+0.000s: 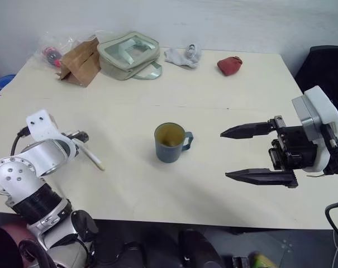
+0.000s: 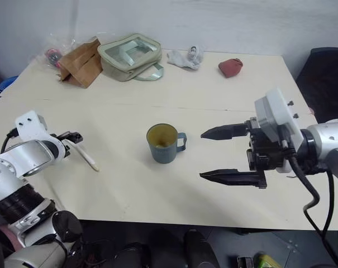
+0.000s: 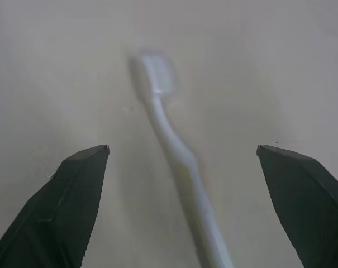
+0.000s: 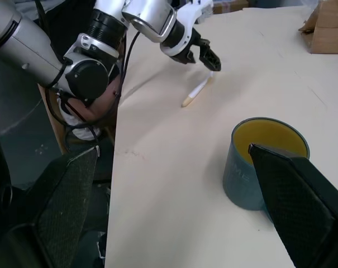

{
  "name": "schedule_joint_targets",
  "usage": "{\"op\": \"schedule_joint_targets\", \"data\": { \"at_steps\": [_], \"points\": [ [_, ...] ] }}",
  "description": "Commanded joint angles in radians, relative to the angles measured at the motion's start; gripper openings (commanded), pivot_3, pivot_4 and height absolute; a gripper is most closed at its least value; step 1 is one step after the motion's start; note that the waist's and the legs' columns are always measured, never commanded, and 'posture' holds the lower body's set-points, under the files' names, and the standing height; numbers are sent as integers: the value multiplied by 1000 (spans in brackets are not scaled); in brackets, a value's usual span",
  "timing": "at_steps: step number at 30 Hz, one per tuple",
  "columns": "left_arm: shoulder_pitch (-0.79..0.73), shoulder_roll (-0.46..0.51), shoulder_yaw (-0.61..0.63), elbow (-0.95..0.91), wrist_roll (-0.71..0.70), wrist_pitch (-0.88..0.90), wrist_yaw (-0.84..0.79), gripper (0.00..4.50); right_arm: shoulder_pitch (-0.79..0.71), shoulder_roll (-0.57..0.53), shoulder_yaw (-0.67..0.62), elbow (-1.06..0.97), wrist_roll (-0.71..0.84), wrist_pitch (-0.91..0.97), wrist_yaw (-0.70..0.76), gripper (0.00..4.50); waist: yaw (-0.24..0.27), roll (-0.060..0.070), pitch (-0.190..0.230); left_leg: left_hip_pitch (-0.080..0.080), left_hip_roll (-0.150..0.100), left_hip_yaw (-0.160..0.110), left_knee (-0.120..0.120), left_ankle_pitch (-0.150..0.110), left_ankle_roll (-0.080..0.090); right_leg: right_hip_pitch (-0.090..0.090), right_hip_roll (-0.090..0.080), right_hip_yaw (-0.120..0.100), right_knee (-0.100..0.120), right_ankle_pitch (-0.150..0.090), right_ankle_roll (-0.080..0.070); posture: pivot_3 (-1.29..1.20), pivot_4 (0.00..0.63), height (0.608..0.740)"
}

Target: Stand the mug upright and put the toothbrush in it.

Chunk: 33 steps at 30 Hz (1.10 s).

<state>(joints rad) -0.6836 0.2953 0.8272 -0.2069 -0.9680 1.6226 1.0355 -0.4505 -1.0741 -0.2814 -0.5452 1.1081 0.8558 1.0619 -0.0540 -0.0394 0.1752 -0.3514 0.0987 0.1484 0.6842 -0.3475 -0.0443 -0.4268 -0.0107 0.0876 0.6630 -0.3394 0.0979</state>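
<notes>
Cream-coloured and slim, the toothbrush (image 1: 91,155) lies flat on the pale table (image 1: 213,95) at its left side, at about nine o'clock from the mug (image 1: 170,143), well apart from it. Its long axis runs diagonally: one end sits under the left tool (image 1: 78,137), the other points toward the near edge of the table at roughly four o'clock. In the left wrist view the bristled head (image 3: 157,72) lies away from the tool and the handle runs back between the two black fingers (image 3: 74,184), which stand spread wide on either side without touching it; the left tool is released and grasps nothing. Near the middle of the table the teal-blue mug stands upright, its mouth facing up and showing a yellowish interior, its loop handle (image 1: 187,138) pointing to three o'clock. Right of it, the right tool (image 1: 240,153) is held level, its fingers pointing at the mug and parted wide, released, near the mug but not touching it.
</notes>
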Motion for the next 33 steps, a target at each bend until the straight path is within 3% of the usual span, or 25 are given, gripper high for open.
{"op": "schedule_joint_targets", "data": {
  "at_steps": [1, 5, 10, 20, 21, 25, 31, 33],
  "points": [
    [-37, 13, 16, 28, -80, -8, 97, 4500, 2, -8, -43, -19, 24, -1, -18, 4468, 4, 0, 0, 0, 0, 0, 0, 0, 0, 0, 0, 0, 0, 0, 0, 0, 150, 740],
    [-81, -7, 0, 130, -111, -8, 153, 4500, 4, -8, -53, -24, 49, 3, -40, 4468, 19, 0, 0, 0, -1, 0, 0, 0, 0, 0, 0, 0, 0, 0, 0, 0, 150, 740],
    [-113, -12, 2, 206, -99, -8, 180, 3358, 5, -5, -67, -29, 91, 10, -75, 4500, 27, 0, 0, 0, -2, 1, 0, 0, 0, 0, 0, 0, -1, 0, 0, 0, 150, 740],
    [-148, -16, 17, 238, -25, -8, 155, 365, 24, -16, -110, -44, 156, 25, -133, 4500, 28, 0, 0, 0, -3, 2, 0, 0, 0, 0, -1, -1, 0, 0, 1, 0, 150, 740],
    [-147, -14, 19, 242, -19, -8, 150, 161, 29, -17, -114, -46, 157, 25, -137, 4500, 28, 0, 0, 0, -2, 2, 0, 0, 0, 0, -1, -1, 0, 0, 1, 0, 150, 740],
    [-133, 19, 3, 259, 6, -8, 108, 160, 72, -26, -136, -52, 138, 25, -144, 4500, 28, 0, 0, 0, -2, 2, 0, 0, -1, 0, -1, -1, 0, 0, 1, 0, 150, 740],
    [-90, 272, -242, 336, 111, -108, -362, 160, 168, -51, -207, -45, 138, 54, -155, 4500, 20, 0, 0, 0, -2, 4, -1, 1, -2, -2, 1, -1, 0, 1, 0, 0, 150, 740],
    [-87, 356, -369, 368, 118, -225, -676, 160, 192, -50, -229, -52, 104, 41, -163, 4500, 22, 0, 0, 0, -2, 7, -1, 1, -3, -2, 1, -2, 0, 1, 0, 0, 150, 740]
  ]
}}
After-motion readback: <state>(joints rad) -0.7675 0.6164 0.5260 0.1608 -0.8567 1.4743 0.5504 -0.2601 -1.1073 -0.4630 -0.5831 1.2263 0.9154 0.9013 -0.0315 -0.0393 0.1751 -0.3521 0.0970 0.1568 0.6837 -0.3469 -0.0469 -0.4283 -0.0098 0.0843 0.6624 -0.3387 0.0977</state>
